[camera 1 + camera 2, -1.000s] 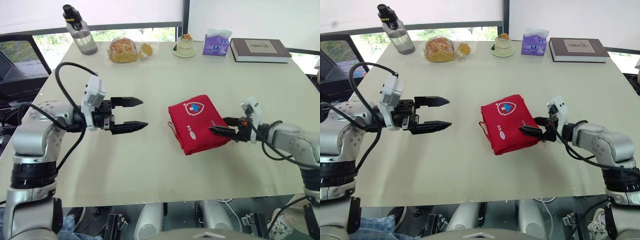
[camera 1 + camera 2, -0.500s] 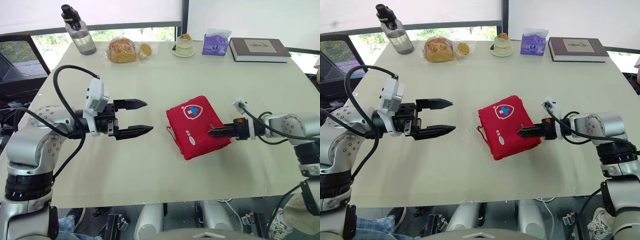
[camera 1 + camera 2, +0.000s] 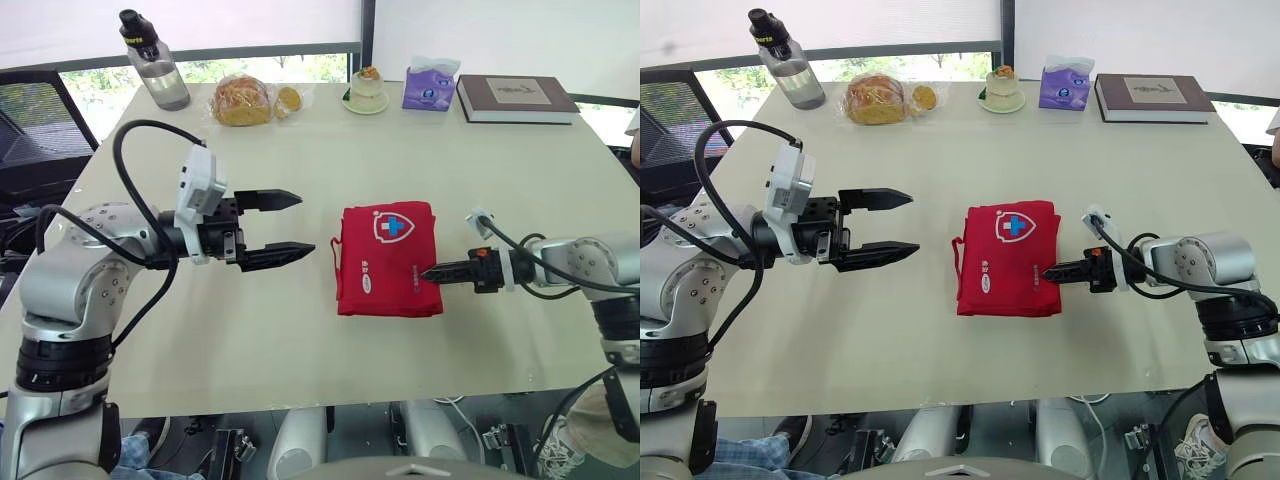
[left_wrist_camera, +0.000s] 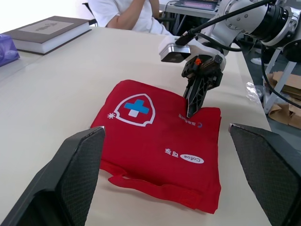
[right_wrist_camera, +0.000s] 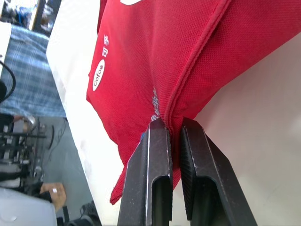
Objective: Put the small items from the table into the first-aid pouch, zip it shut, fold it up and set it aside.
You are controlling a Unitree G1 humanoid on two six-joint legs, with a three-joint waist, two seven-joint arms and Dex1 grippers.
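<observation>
The red first-aid pouch [image 3: 388,258] lies folded flat at the middle of the table, its white cross badge facing up. My right gripper [image 3: 430,273] is shut on the pouch's right edge; in the right wrist view its two fingers [image 5: 157,155] pinch the red seam [image 5: 188,75] between them. My left gripper [image 3: 303,222] hovers open a short way left of the pouch, with nothing between its fingers. The left wrist view looks across the pouch [image 4: 160,141] to the right gripper [image 4: 190,113] at its far edge.
Along the table's far edge stand a water bottle [image 3: 155,72], a bag of bread [image 3: 245,100], a small dessert on a plate [image 3: 367,90], a purple tissue pack [image 3: 430,85] and a book [image 3: 515,98]. A person [image 4: 127,12] sits beyond the table.
My right gripper has gone from open to shut on the pouch's right edge. The pouch has turned from skewed to square with the table. The left gripper stays open, edged slightly nearer.
</observation>
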